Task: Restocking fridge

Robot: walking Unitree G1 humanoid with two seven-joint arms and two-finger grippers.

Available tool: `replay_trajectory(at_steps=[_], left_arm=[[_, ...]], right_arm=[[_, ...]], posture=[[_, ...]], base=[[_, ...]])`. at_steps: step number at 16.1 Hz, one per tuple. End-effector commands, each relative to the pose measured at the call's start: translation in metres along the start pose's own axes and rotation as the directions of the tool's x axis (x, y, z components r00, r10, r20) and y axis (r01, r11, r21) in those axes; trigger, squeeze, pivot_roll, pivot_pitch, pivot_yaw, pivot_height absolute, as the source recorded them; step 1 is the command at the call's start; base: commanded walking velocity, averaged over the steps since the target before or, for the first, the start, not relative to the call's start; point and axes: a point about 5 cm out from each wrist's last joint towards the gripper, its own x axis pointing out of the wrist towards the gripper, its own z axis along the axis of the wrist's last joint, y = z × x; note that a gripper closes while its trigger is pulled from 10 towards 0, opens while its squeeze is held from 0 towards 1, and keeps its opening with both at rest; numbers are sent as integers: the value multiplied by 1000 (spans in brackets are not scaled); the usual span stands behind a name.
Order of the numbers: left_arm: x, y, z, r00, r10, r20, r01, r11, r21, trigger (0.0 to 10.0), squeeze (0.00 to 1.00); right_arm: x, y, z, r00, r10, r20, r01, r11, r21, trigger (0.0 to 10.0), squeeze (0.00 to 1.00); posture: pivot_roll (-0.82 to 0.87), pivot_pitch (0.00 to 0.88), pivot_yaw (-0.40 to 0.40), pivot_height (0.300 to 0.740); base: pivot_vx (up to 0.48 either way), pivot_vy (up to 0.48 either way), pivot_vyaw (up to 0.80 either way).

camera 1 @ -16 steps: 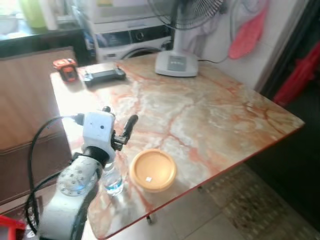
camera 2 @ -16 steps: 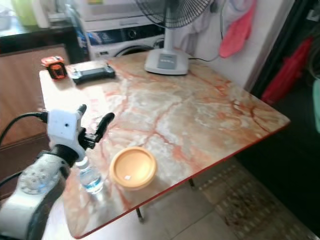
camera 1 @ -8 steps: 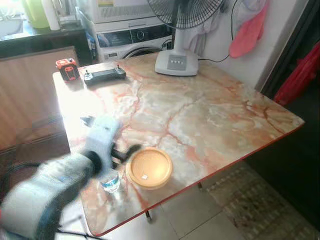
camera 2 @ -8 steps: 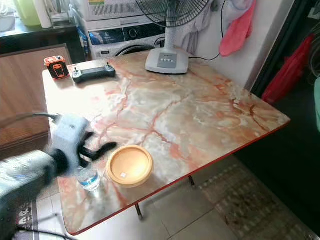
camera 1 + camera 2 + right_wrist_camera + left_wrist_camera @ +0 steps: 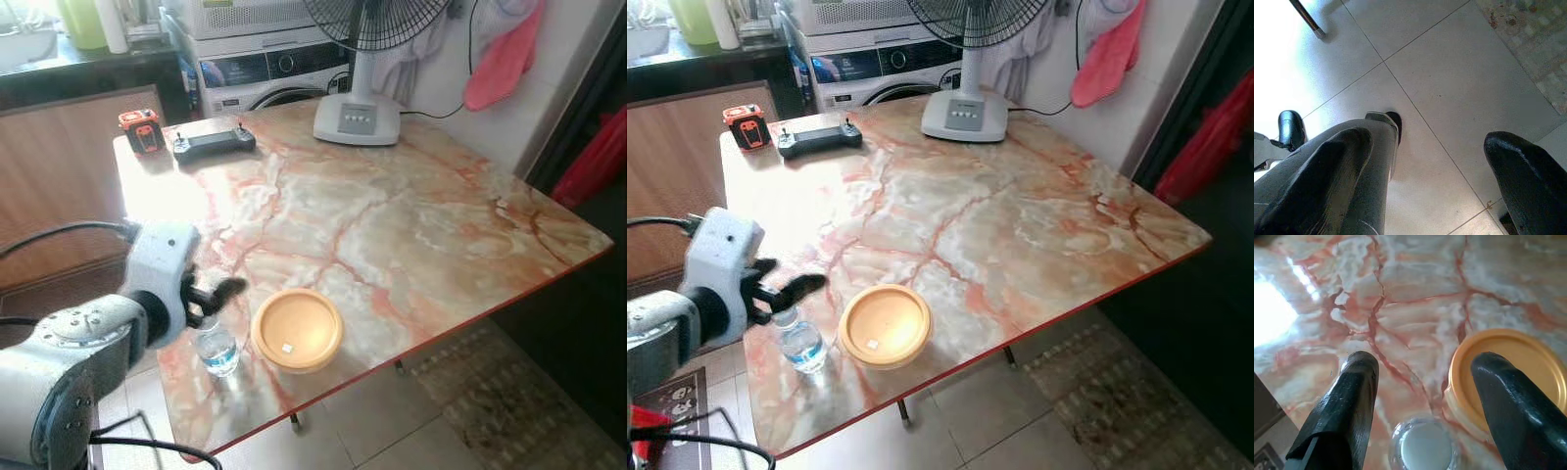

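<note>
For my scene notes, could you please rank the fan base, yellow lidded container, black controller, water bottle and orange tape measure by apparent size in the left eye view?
1. Yellow lidded container and fan base: alike; the container is nearer.
2. Black controller
3. Water bottle
4. Orange tape measure

bright daylight, glare on table (image 5: 162, 196) left.

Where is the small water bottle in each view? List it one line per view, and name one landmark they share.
Left eye view: water bottle stands near the table's front edge, just left of the round orange lid.
Right eye view: same spot, below the left end effector.
Left wrist view: its white cap sits between the open black fingers.
Right wrist view: floor tiles there, no bottle.
Shared landmark: the orange lid.
</note>
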Motion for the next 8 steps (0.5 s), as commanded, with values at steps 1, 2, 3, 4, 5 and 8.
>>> replay_trajectory(at_steps=[1, 2, 3, 4, 5, 8], left_arm=[[-4, 3, -1, 1000, 12, -7, -11, 1000, 15, 10000, 0], [-5, 3, -1, 1000, 3, -12, -3, 1000, 20, 10000, 0], [-5, 2, -2, 1000, -11, -15, 11, 1000, 26, 10000, 0], [-5, 1, -3, 1000, -14, -20, 15, 1000, 27, 10000, 0], [-6, 1, -6, 999, -8, -38, 9, 999, 38, 10000, 0], [-7, 0, -15, 995, -35, -90, 40, 997, 60, 10000, 0]], right_arm=[[0, 0, -2, 1000, -3, -9, 3, 1000, 14, 10000, 0], [0, 0, -2, 1000, -3, -8, 3, 1000, 16, 10000, 0], [0, 0, -2, 1000, -3, -8, 3, 1000, 14, 10000, 0], [0, -1, -2, 1000, -3, -8, 3, 1000, 15, 10000, 0], [0, -1, -2, 1000, -1, -10, 1, 1000, 18, 10000, 0], [0, -1, -2, 1000, 1, -14, -1, 1000, 15, 10000, 0]], posture=[[241, 0, -9, 740], [240, 0, -9, 740], [240, 0, -9, 740], [235, 0, -8, 740], [235, 0, -8, 740], [232, 0, -7, 740]], base=[[0, 0, 0], [0, 0, 0], [0, 0, 0], [0, 0, 0], [0, 0, 0], [0, 0, 0]])
